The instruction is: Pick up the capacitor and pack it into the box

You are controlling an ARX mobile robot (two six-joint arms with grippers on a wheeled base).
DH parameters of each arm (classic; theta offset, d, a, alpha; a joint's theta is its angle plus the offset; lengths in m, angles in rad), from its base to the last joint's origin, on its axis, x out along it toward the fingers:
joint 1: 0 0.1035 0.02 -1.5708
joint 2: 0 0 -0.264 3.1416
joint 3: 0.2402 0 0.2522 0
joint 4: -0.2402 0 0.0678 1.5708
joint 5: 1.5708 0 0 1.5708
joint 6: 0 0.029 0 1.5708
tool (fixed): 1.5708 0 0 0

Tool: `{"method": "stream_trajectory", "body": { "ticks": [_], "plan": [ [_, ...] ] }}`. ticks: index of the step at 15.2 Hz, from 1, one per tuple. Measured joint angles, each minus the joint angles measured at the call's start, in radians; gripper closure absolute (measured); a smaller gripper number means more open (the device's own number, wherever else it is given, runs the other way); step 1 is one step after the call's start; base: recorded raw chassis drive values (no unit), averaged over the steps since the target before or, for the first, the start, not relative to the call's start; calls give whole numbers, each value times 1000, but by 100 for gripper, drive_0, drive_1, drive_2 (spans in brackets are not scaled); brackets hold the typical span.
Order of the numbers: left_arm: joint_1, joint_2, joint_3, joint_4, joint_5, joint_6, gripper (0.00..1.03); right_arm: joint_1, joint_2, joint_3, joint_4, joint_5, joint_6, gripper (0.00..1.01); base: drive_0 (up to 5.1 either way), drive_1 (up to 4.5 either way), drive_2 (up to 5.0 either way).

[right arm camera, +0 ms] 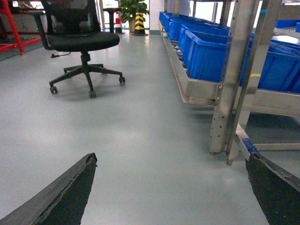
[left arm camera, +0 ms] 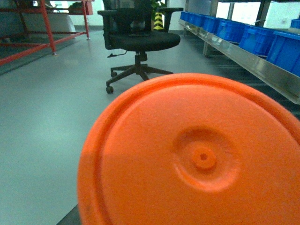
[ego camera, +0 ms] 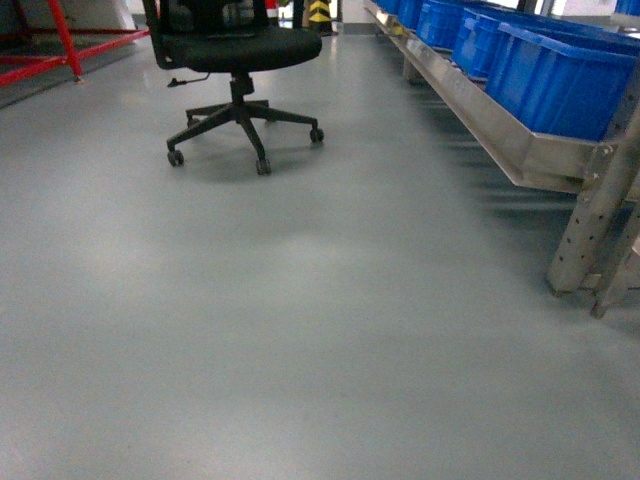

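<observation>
The capacitor (left arm camera: 197, 154) fills the lower half of the left wrist view: a bright orange round end face, matte and slightly pebbled, with a raised rim around its edge and a shallow circular dimple holding a small central nub. It sits right in front of that camera, from about 3 o'clock round to 9 o'clock of the frame. The left fingers most likely grip it, but they are largely hidden behind it, so I cannot tell how far apart they stand.

In the right wrist view, two dark, rough-edged fingers (right arm camera: 61, 197) rise as wedges from the bottom corners, at 7 and 5 o'clock, spread wide with only bare floor (right arm camera: 150, 154) between them. They hold nothing.

The floor is smooth, grey and faintly glossy, with soft reflections. A black office chair (ego camera: 235, 60) with a padded seat and a five-spoke wheeled base stands at about 11 o'clock in the head view, well apart from the arms. Along the right, from 1 to 3 o'clock, runs a brushed-metal rack (ego camera: 500, 140) with perforated upright legs, carrying a row of shiny blue plastic bins (ego camera: 560, 75). A red tubular frame (ego camera: 60, 45) shows at 10 o'clock, and a yellow-and-black striped post (ego camera: 319, 12) stands far back near 12 o'clock, with a leafy potted plant (right arm camera: 131, 7) beside it in the right wrist view.

The pink box appears in none of the views.
</observation>
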State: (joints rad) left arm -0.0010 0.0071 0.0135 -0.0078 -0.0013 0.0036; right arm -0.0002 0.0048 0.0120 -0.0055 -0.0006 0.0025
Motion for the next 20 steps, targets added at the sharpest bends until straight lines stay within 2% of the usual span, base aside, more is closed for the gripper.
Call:
{"method": "stream_trajectory", "body": {
  "ticks": [20],
  "plan": [
    [0, 0, 0, 3, 1, 0, 59, 0, 0, 0, 1, 0, 0, 3, -497, 248, 248]
  ]
}}
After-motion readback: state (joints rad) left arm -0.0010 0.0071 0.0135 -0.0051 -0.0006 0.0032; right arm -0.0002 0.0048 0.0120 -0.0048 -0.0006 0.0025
